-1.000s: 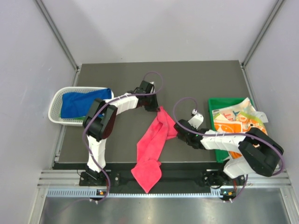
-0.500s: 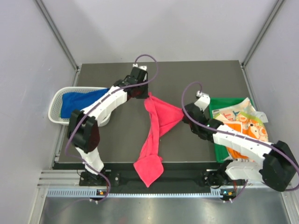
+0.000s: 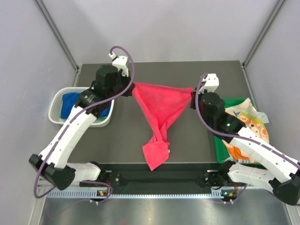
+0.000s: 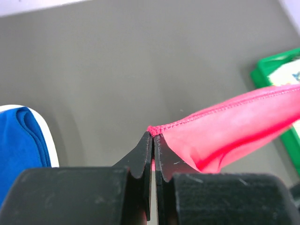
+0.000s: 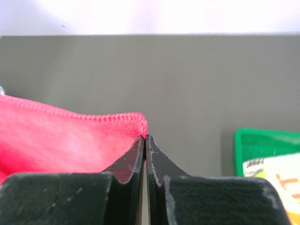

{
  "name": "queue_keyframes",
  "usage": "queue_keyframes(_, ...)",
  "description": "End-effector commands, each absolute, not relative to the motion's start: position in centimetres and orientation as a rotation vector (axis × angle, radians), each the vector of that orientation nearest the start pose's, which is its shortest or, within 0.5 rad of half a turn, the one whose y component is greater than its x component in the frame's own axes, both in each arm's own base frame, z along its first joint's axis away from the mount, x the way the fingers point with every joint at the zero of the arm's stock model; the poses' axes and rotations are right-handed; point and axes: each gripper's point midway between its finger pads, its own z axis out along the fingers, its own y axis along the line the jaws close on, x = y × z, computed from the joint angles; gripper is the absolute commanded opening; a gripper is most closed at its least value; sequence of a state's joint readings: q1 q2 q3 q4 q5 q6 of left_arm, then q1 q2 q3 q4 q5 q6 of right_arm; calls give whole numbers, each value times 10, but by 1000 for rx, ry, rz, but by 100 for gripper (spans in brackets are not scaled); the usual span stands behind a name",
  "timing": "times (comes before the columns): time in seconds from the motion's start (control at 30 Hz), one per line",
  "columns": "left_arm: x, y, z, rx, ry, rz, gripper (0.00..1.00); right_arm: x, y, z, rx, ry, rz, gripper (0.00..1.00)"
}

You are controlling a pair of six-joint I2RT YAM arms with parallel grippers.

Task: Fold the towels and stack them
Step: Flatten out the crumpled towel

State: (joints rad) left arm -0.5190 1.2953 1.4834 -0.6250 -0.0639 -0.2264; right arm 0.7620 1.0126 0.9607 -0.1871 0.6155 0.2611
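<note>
Pink-red soft towel [image 3: 161,105]: you are holding it by two corners. The left gripper [image 3: 133,86] is clamping one corner and the right gripper [image 3: 191,96] the other, and both wrist views are showing the jaws pressed together on the stitched hem. The top hem is stretching almost straight between the arms above the far half of the dark grey table [image 3: 197,140]. The body is sagging into a narrow twisted tail, and its bunched end is resting at the table's near edge. Judged from this, you should be raising both corners evenly and holding the hem taut until the tail is hanging free and untwisting. Only then should you be lowering the cloth flat for folding. Open room is lying in the middle of the table, under and in front of the hem. The white mesh basket [image 3: 55,107] holding the plain blue towel [image 3: 70,101] is bounding the left side. The green plastic tray [image 3: 217,143] carrying the letter-printed white towels [image 3: 248,123] is bounding the right.
</note>
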Motion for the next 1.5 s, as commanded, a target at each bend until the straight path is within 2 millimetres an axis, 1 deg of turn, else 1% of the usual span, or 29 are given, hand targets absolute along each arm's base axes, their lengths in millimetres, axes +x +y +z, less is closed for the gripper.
queue_keyframes(0.0,311,-186,357,321,1921,-467,0,295,157,355,-101,1632,229,0)
queue_keyframes(0.07,303,-182,365,327,1897,-468,0,286,150,370,-122,1598,231,0)
queue_keyframes(0.17,285,-183,392,367,1817,-530,0,270,146,405,-166,1521,283,0)
queue_keyframes(0.2,279,-182,405,375,1777,-550,0,266,148,412,-199,1501,298,0)
queue_keyframes(0.23,273,-186,413,409,1750,-584,0,262,147,421,-206,1482,307,0)
queue_keyframes(0.27,266,-187,427,424,1708,-607,0,257,144,434,-210,1458,320,0)
queue_keyframes(0.33,254,-191,446,470,1644,-652,0,249,144,449,-257,1417,329,0)
queue_keyframes(0.37,248,-190,458,483,1605,-665,0,244,141,463,-257,1385,344,0)
queue_keyframes(0.43,237,-191,473,522,1552,-685,0,236,142,475,-291,1354,364,0)
queue_keyframes(0.47,231,-193,479,545,1528,-708,0,229,141,490,-299,1319,389,0)
queue_keyframes(0.5,224,-192,493,556,1490,-722,0,225,141,493,-308,1313,398,0)
queue_keyframes(0.53,218,-193,499,569,1469,-739,0,221,141,500,-317,1298,414,0)
queue_keyframes(0.57,213,-194,505,588,1446,-756,0,214,139,511,-322,1272,433,0)
queue_keyframes(0.63,196,-196,523,625,1387,-801,0,205,142,520,-349,1244,475,0)
queue_keyframes(0.67,191,-196,529,634,1360,-812,0,196,141,529,-361,1215,500,0)
queue_keyframes(0.7,184,-197,535,653,1335,-833,0,193,140,533,-365,1204,512,0)
queue_keyframes(0.73,179,-196,542,652,1313,-844,0,189,139,535,-370,1198,520,0)
queue_keyframes(0.83,164,-193,560,663,1252,-871,0,172,134,551,-384,1147,564,0)
queue_keyframes(1.0,151,-190,584,658,1185,-899,0,146,129,575,-406,1071,639,0)
queue_keyframes(1.07,148,-187,593,645,1166,-899,0,138,126,584,-412,1046,659,0)
queue_keyframes(1.1,145,-186,596,642,1156,-898,0,137,126,585,-411,1047,662,0)
queue_keyframes(1.17,148,-183,601,615,1155,-889,0,134,124,590,-406,1034,665,0)
queue_keyframes(1.23,152,-179,604,585,1157,-872,0,140,127,589,-409,1049,657,0)
queue_keyframes(1.3,168,-176,601,528,1189,-827,0,150,126,589,-380,1070,623,0)
queue_keyframes(1.33,176,-175,598,506,1210,-806,0,162,133,584,-382,1099,606,0)
queue_keyframes(1.37,194,-174,591,462,1252,-771,0,169,133,583,-367,1114,578,0)
queue_keyframes(1.4,203,-175,588,445,1269,-755,0,177,135,580,-361,1132,559,0)
queue_keyframes(1.43,213,-177,581,437,1295,-738,0,192,144,573,-360,1167,534,0)
queue_keyframes(1.47,229,-183,574,428,1318,-724,0,204,144,569,-339,1188,494,0)
